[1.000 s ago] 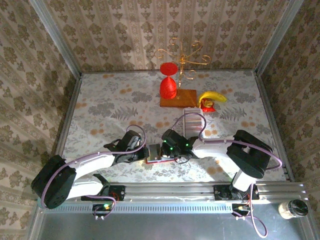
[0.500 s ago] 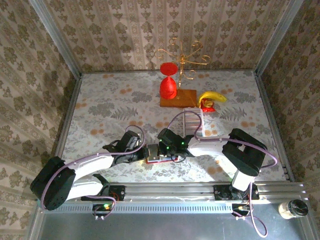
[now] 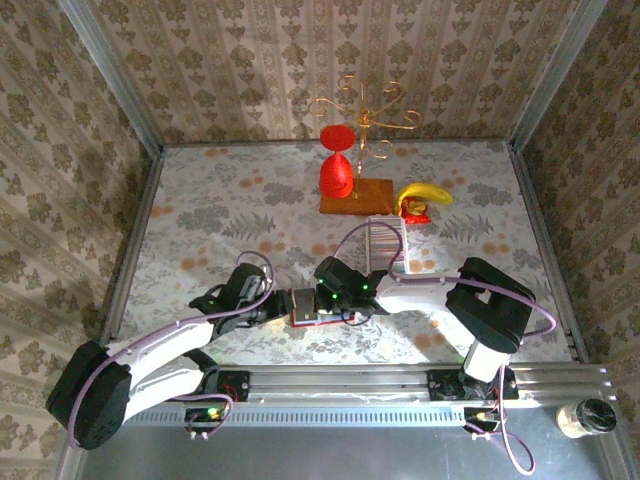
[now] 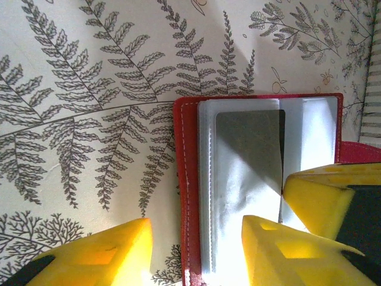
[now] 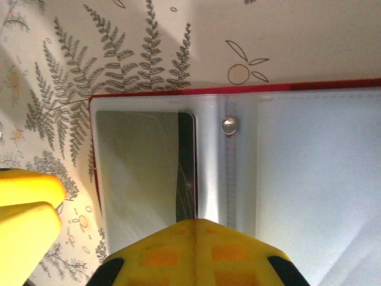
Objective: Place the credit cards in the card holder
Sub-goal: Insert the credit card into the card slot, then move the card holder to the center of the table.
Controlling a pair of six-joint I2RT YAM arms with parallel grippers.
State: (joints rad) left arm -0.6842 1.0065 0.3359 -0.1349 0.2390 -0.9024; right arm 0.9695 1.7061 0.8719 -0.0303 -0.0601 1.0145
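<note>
The red card holder (image 3: pixel 312 320) lies open on the table near the front edge, pale sleeves up (image 4: pixel 181 179) (image 5: pixel 309 179). One grey card (image 4: pixel 247 137) (image 5: pixel 140 173) sits inside a sleeve. My left gripper (image 3: pixel 283 303) (image 4: pixel 196 238) is open, its yellow fingers astride the holder's left edge. My right gripper (image 3: pixel 318 308) (image 5: pixel 195 223) is shut, and its tip rests on the sleeve at the card's dark edge. The credit cards (image 3: pixel 385 243) (image 4: pixel 374 89) form a striped row just behind the holder.
A red goblet glass (image 3: pixel 337 175) stands on a brown wooden board (image 3: pixel 357 196) at the back, with a gold wire stand (image 3: pixel 365 115) behind it. A banana (image 3: pixel 425 195) lies to the right of the board. Patterned walls close in three sides.
My left gripper has opened and its arm has drawn back to the left. The right gripper shifted slightly left over the holder and stays shut.
</note>
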